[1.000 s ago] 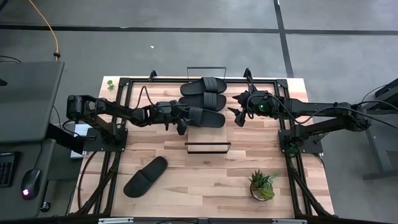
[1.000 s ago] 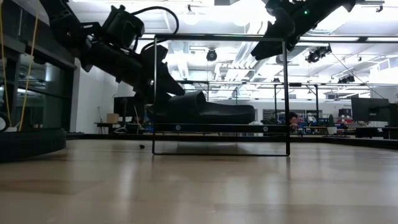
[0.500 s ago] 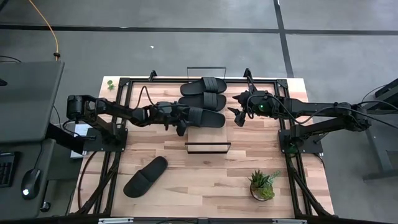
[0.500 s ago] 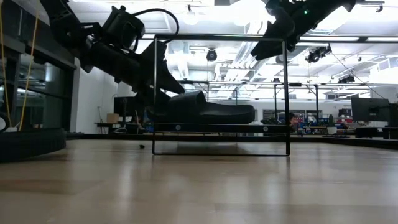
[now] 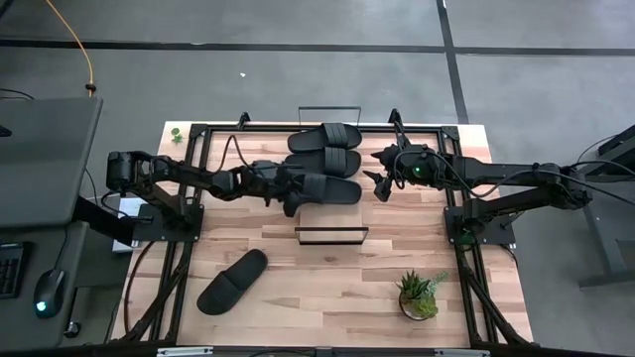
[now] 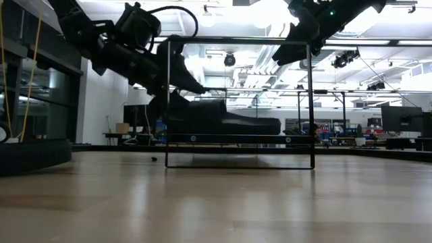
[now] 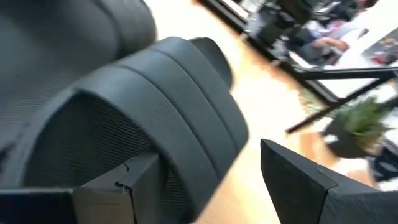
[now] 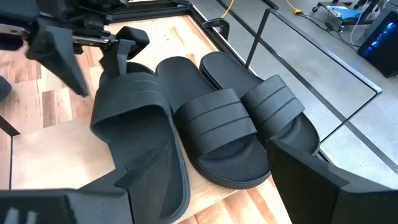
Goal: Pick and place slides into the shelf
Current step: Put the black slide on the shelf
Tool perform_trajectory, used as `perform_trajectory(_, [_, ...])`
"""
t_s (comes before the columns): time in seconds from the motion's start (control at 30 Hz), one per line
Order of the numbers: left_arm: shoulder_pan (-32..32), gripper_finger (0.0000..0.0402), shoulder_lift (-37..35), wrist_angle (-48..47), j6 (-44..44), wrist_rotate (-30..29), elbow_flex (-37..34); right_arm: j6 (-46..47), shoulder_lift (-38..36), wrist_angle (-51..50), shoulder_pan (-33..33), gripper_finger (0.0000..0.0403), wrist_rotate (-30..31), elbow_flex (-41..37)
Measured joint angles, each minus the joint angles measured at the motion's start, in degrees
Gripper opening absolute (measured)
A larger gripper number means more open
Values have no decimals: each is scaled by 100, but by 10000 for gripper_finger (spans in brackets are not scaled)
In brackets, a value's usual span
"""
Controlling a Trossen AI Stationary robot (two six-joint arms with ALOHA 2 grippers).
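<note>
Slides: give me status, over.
Left pincer open at third slide on shelf. Right pincer open, waiting beside. Fourth slide on table. Nothing blocking.

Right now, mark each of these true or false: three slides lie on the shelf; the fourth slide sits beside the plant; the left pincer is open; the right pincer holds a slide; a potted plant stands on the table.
1. Three slides lie on the shelf. True: the far slide, the middle slide and the near slide lie side by side.
2. The fourth slide sits beside the plant. False: it lies on the table toward the left arm's side, well apart from the plant.
3. The left pincer is open. True: its fingers are spread at the near slide's strap end.
4. The right pincer holds a slide. False: it hangs open and empty beside the shelf.
5. A potted plant stands on the table. True.
</note>
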Motion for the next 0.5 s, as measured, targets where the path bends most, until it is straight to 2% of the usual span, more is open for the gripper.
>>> perform_trajectory(0.17, [15,232,0,-369,519,-690,2,-1,0,-1,0,257,0,0])
perform_trajectory(0.5, [11,232,-4,-393,1064,-859,9,-1,0,-2,-1,257,-2,0])
